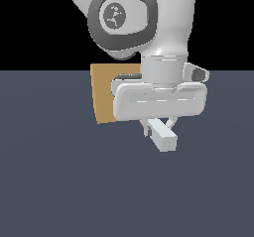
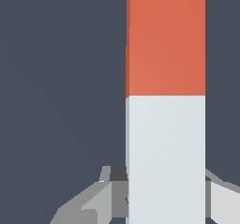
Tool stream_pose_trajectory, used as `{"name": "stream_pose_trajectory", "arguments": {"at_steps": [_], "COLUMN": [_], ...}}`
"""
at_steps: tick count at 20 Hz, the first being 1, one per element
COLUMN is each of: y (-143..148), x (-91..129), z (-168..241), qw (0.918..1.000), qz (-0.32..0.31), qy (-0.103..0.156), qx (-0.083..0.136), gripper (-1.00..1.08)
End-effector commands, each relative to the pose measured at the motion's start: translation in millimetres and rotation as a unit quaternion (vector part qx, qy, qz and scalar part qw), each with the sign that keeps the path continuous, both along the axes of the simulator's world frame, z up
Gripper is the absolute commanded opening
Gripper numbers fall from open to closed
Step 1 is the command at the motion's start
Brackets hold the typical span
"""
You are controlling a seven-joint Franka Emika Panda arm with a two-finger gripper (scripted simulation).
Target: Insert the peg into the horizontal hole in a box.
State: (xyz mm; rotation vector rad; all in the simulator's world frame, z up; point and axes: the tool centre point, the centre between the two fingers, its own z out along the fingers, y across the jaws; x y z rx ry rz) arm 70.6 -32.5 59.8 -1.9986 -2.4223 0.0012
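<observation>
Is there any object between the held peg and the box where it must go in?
No separate object shows between the peg and the box. Only the gripper and arm cover most of the box's face, so the hole itself is hidden.

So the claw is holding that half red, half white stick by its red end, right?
Not quite: the claw grips the stick by its white end. The wrist view shows the fingers at the white half, with the red half pointing away. The rest is right.
</observation>
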Motion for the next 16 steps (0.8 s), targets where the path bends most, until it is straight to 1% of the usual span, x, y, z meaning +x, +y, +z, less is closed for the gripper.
{"name": "stream_pose_trajectory", "arguments": {"at_steps": [1,3,6,16], "y": [25.5,39.3,49.7,48.2], "x": [-3.6,-6.6,-9.4,-8.9], "z": [5.3,7.4,9.0,9.9], "qw": [0.9995,0.9989,0.9982,0.9983], "qz": [0.031,0.047,0.06,0.059], "qy": [-0.001,-0.001,-0.001,-0.002], "qx": [0.0,0.0,0.0,0.0], "gripper": [-1.0,-1.0,-1.0,-1.0]}}
